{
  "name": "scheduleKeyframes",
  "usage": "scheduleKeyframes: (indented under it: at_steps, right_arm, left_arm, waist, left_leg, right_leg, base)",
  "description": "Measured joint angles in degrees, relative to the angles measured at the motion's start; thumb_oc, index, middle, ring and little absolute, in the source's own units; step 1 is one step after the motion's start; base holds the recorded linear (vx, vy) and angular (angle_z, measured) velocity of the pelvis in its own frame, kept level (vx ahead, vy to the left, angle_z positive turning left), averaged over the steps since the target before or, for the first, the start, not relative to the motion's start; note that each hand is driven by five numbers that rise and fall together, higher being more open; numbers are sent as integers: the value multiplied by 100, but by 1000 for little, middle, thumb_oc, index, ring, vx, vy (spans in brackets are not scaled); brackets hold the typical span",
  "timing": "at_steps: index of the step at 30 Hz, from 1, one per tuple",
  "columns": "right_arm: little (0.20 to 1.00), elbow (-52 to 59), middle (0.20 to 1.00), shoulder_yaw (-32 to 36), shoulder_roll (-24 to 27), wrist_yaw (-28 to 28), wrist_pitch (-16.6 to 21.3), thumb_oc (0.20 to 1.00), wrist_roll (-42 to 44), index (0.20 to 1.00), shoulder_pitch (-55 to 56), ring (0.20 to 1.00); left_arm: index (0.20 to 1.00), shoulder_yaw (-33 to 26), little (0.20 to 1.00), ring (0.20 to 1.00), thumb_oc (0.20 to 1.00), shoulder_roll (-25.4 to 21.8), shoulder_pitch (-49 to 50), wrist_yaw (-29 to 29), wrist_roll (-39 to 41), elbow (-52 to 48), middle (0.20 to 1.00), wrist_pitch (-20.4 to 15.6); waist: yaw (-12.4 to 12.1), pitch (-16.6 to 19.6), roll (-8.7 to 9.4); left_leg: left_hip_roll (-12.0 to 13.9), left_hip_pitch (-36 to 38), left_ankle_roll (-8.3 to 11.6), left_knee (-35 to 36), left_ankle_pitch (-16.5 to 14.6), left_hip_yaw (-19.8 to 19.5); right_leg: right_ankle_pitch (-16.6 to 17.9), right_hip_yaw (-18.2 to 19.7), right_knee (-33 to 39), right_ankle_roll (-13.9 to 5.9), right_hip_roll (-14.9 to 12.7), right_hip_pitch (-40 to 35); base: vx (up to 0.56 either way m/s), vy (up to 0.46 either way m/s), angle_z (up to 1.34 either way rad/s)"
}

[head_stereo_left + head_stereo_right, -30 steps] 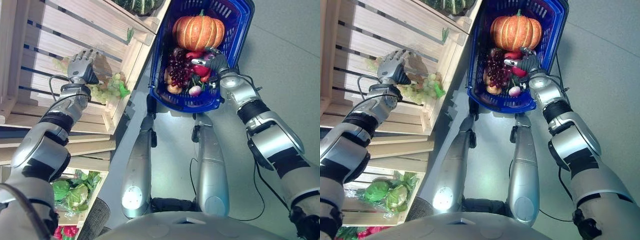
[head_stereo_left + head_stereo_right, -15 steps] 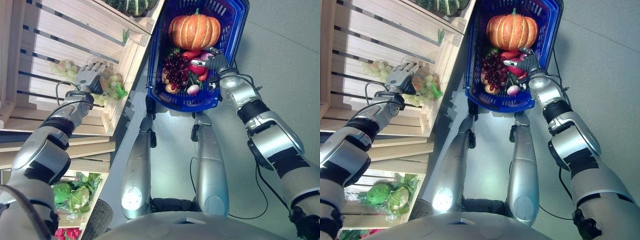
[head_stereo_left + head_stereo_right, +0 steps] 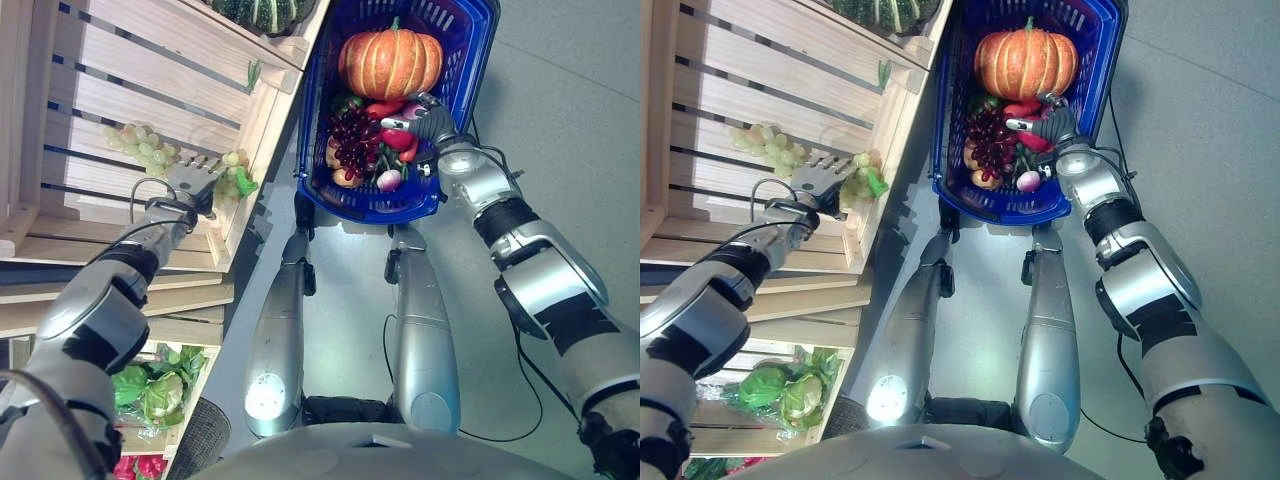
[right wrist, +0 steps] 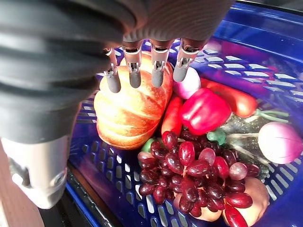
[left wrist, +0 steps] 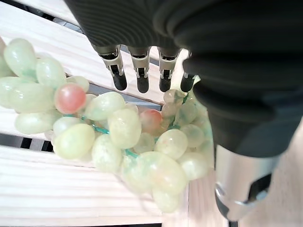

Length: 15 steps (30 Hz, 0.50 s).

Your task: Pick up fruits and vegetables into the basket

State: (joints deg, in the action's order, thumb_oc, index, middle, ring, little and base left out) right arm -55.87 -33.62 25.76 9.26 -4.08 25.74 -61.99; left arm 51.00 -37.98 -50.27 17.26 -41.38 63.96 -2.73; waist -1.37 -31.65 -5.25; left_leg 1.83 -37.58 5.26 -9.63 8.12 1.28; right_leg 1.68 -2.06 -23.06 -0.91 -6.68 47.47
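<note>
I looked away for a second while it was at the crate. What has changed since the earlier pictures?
The left hand has come down from the crate's back slats onto the green grapes, its fingers straight above the bunch, nothing grasped yet. The right hand stayed open over the blue basket, where the pumpkin, the purple grapes and the red pepper lie as before.

I can make out no lettering, label, number or sign from here: the wooden crate [image 3: 150, 90] slats are bare, and the blue basket [image 3: 470, 40] walls carry nothing legible (just the mesh).
</note>
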Motion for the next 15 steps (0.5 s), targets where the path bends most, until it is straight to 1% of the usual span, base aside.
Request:
scheduleKeyframes:
  at_steps: [3, 4, 5, 6, 8, 10, 12, 14, 15]
  right_arm:
    - [1000, 3, 1000, -16, -3, 41, 0, 1000, 6, 1000, -24, 1000]
    - [1000, 3, 1000, -16, -3, 58, 0, 1000, 26, 1000, -27, 1000]
    - [1000, 3, 1000, -16, -3, 59, 0, 1000, 43, 1000, -29, 1000]
    - [1000, 3, 1000, -16, 0, 51, 9, 1000, 192, 1000, -31, 1000]
    - [1000, 51, 1000, -15, 1, -18, 22, 1000, 616, 1000, -27, 1000]
    - [1000, 184, 1000, 3, 15, -247, 62, 1000, 1152, 1000, -22, 1000]
    - [1000, 346, 1000, 8, 6, -434, 115, 1000, 1533, 1000, 40, 1000]
    - [1000, 736, 1000, 11, 11, -701, 279, 1000, 2091, 1000, 198, 1000]
    - [1000, 790, 1000, 11, 1, -735, 307, 1000, 2166, 1000, 221, 1000]
  left_arm:
    - [1000, -3, 1000, 1000, 1000, 74, -2, 120, -171, 27, 1000, 322]
    - [1000, -12, 1000, 1000, 1000, 124, -2, 223, -284, 83, 1000, 502]
    - [1000, -15, 1000, 1000, 1000, 142, -2, 270, -334, 116, 1000, 573]
    - [1000, -16, 1000, 1000, 1000, 160, 19, 370, -393, 124, 1000, 747]
    - [1000, -44, 1000, 1000, 1000, 199, 39, 557, -431, 192, 1000, 977]
    - [1000, -190, 1000, 1000, 1000, 245, 87, 751, -503, 216, 1000, 1185]
    - [1000, -217, 1000, 1000, 1000, 285, 113, 890, -543, 219, 1000, 1303]
    - [1000, -250, 1000, 1000, 1000, 362, 131, 1010, -558, 218, 1000, 1464]
    - [1000, -251, 1000, 1000, 1000, 380, 130, 1012, -578, 217, 1000, 1503]
  waist:
    - [0, 0, 0]
    - [-1, 0, 0]
    - [0, 0, 0]
    - [-1, 0, 0]
    - [-1, 0, 0]
    - [0, 0, 0]
    - [-6, 0, 1]
    - [5, 1, 2]
    - [3, 1, 2]
  left_leg:
    - [9, -15, 3, 0, -7, 6]
    - [16, -22, 5, 0, -10, 5]
    - [18, -27, 6, 0, -11, 3]
    - [23, -40, 11, 0, -17, 3]
    - [29, -75, 16, 0, -22, -5]
    - [30, -124, 17, -1, -23, -8]
    - [34, -139, 20, -2, -26, -24]
    - [37, -169, 21, -6, -31, -48]
    - [37, -175, 21, -8, -32, -51]
  right_leg:
    - [-2, 2, 5, -3, 10, 16]
    - [-2, 2, 7, -4, 17, 17]
    - [-2, 2, 8, -3, 20, 18]
    - [-1, 2, 13, -2, 27, 31]
    - [-1, 1, 18, -2, 37, 58]
    - [7, 1, 18, 9, 39, 108]
    - [19, -5, 28, 27, 47, 114]
    - [24, -27, 57, 30, 49, 115]
    - [26, -29, 63, 32, 50, 116]
  base:
    - [0, 0, 0]
    - [0, 0, 0]
    - [-21, -32, -2]
    - [0, 0, 0]
    - [-12, -16, -1]
    - [0, 0, 0]
    - [-14, -20, 0]
    - [-12, -20, 1]
    - [-29, -47, 2]
